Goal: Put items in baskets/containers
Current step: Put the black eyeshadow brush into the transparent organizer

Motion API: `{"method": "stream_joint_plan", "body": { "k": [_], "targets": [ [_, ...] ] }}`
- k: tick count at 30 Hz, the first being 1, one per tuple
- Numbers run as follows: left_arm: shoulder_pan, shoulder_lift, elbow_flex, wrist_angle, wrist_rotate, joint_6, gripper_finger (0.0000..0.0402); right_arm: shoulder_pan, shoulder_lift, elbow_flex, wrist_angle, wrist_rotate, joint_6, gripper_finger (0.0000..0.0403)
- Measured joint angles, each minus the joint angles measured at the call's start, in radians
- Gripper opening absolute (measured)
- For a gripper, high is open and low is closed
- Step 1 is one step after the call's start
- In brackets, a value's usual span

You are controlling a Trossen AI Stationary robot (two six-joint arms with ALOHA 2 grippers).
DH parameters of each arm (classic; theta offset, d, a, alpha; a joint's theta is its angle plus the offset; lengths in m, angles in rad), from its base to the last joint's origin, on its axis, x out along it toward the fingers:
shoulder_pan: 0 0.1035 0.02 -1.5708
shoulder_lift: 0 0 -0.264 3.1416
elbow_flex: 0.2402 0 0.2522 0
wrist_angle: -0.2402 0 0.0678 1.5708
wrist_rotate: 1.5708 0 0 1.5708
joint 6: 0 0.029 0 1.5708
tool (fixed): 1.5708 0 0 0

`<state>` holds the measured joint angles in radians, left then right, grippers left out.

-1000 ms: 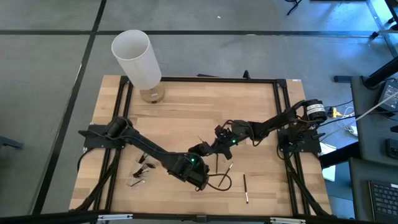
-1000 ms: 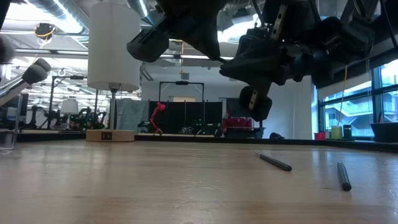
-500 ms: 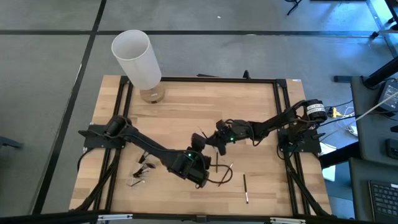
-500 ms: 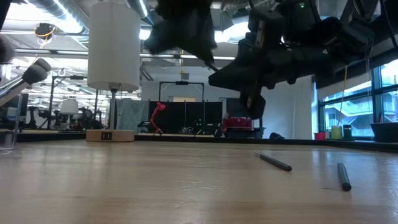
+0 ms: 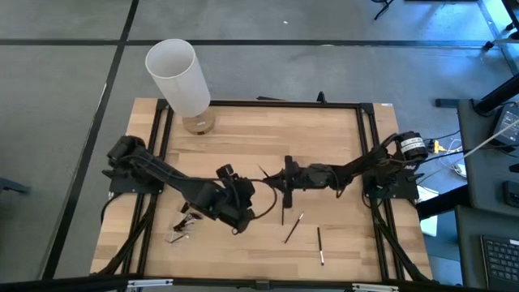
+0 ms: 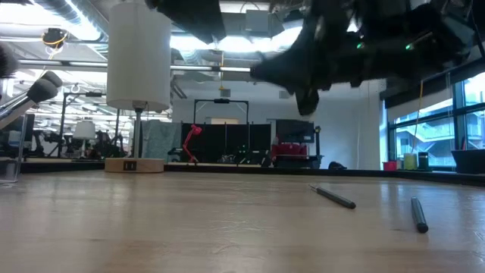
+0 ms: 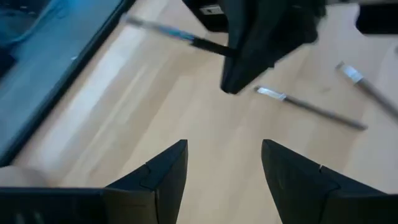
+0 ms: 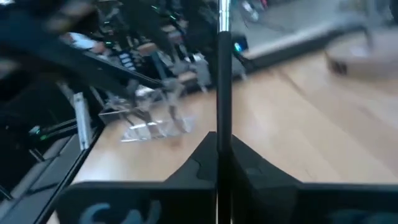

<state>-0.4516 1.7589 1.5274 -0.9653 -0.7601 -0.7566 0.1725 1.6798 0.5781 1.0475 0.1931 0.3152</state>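
My right gripper (image 5: 274,180) hangs over the table's middle, shut on a thin dark makeup brush (image 8: 221,68). My left gripper (image 7: 224,162) stands open and holds nothing. It is a little to the left of the right gripper (image 7: 249,62) and faces it. Two loose brushes (image 5: 293,229) (image 5: 320,246) lie flat on the table toward the near right. A clear container (image 5: 182,227) with brushes in it sits at the near left, also in the right wrist view (image 8: 149,118). My right gripper pinches the brush's dark handle (image 8: 219,121) between its two fingers, reaching out roughly level from the table's right. The brush runs along the fingers and sticks out past their tips. Its pale bristle end (image 7: 134,22) is free in the air, and the brush is clear of the table.
A tall white cylinder (image 5: 178,77) stands at the far left corner on a round wooden base (image 5: 198,123). A black frame (image 5: 243,103) borders the table. Bare wood lies between the far edge and the arms.
My left gripper has drawn back from my right gripper toward the table's left edge. My right gripper has risen a little and kept the brush.
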Motion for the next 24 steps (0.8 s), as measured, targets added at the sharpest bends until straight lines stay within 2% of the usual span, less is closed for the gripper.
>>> {"method": "stream_joint_plan", "body": {
  "k": [3,8,12,18,22,24],
  "targets": [
    [-0.005,-0.035,-0.103,0.174,-0.005,0.037,0.0198,0.042,0.0,0.0,0.057,0.034,-0.114,0.0013],
    [0.011,-0.1,-0.299,0.409,0.001,0.083,0.0198,0.102,-0.001,0.0,0.101,0.192,-0.249,0.0017],
    [0.038,-0.167,-0.468,0.629,0.0,0.084,0.0198,0.121,-0.007,0.0,0.102,0.27,-0.303,0.001],
    [0.048,-0.246,-0.714,1.242,-0.005,0.298,0.0198,0.115,-0.046,-0.007,0.052,0.314,-0.307,0.0016],
    [0.05,-0.228,-0.854,1.691,-0.034,0.463,0.0198,0.101,-0.104,-0.054,0.05,0.321,-0.316,0.0011],
    [0.055,-0.204,-0.897,1.839,-0.031,0.509,0.0198,0.089,-0.148,-0.09,0.049,0.321,-0.31,0.0011]
  ]
}}
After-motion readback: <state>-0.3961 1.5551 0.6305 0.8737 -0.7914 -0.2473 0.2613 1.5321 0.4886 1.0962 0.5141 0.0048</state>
